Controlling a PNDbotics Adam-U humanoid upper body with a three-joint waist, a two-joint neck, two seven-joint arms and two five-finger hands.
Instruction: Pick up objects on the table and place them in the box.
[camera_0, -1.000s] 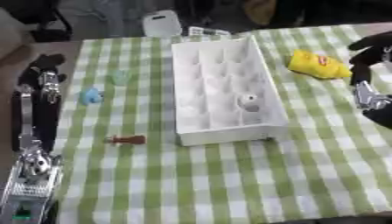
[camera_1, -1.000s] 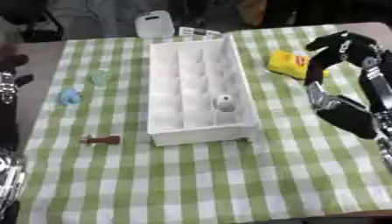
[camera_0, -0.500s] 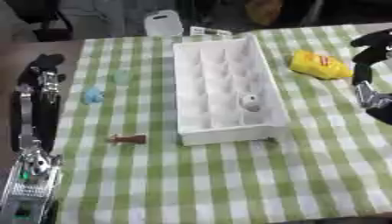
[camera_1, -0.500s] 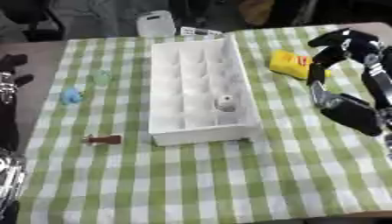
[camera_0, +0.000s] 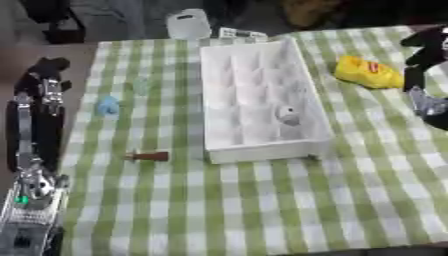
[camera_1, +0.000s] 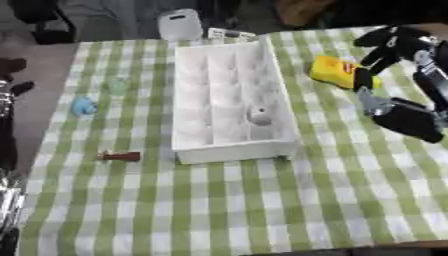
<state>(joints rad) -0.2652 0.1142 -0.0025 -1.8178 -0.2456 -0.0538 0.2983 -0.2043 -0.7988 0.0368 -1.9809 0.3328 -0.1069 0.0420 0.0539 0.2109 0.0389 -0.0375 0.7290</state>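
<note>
At the far left edge of the frame the robot's left hand (camera_0: 48, 70) stands over the bare table beside the green-and-white checked cloth (camera_0: 262, 210), its dark fingers curled and holding nothing. Just right of it, at left centre, lie a small pale-blue rounded object (camera_0: 108, 106) and, above that, a faint pale-green translucent object (camera_0: 140, 86); lower down sits a small reddish-brown stubby object (camera_0: 150, 156). In the middle of the frame is the white plastic box with many compartments (camera_0: 229, 80), lying lengthways, with one small whitish-grey object (camera_0: 288, 115) already in a compartment on its right side, near the lower end. Past the box, at upper right, rests a yellow squeeze bottle with red marking (camera_1: 339, 71). Over it, at the upper right edge, the right hand (camera_1: 394, 42) hovers with fingers bent and spread partway, holding nothing, close to the bottle but seemingly not touching it.

By the look of it, the step in hand is the reach for the yellow bottle. The next move calls for lowering the right hand onto it, closing round it, then carrying it left over the box's wall into a free compartment.
</note>
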